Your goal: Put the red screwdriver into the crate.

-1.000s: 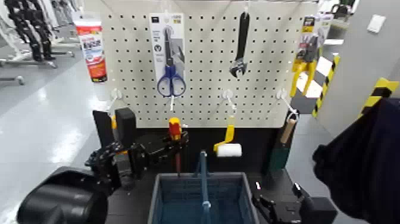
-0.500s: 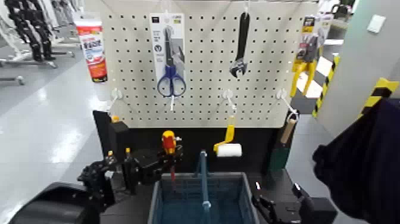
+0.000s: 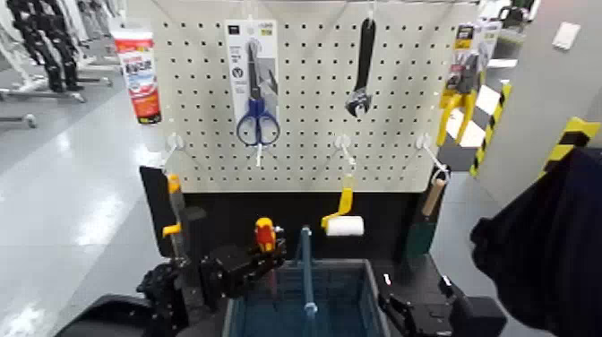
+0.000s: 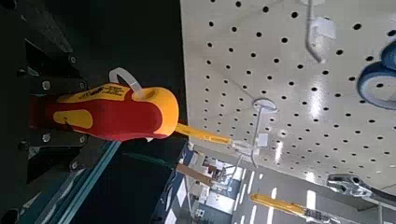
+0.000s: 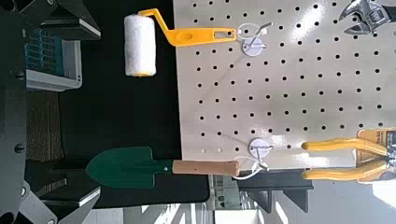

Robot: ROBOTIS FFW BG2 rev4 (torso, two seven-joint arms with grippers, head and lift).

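Head view: left end effector (image 3: 271, 248) clamped on red screwdriver (image 3: 265, 235); yellow handle label (image 4: 101, 93) unreadable.

I see a bright, unevenly lit room. White glare streaks the glossy floor (image 3: 63, 206) on the left, while the black area below the pegboard (image 3: 296, 103) is dim. Through my left wrist camera, bright ceiling strips show beyond the board, and soft shine spots its surface.
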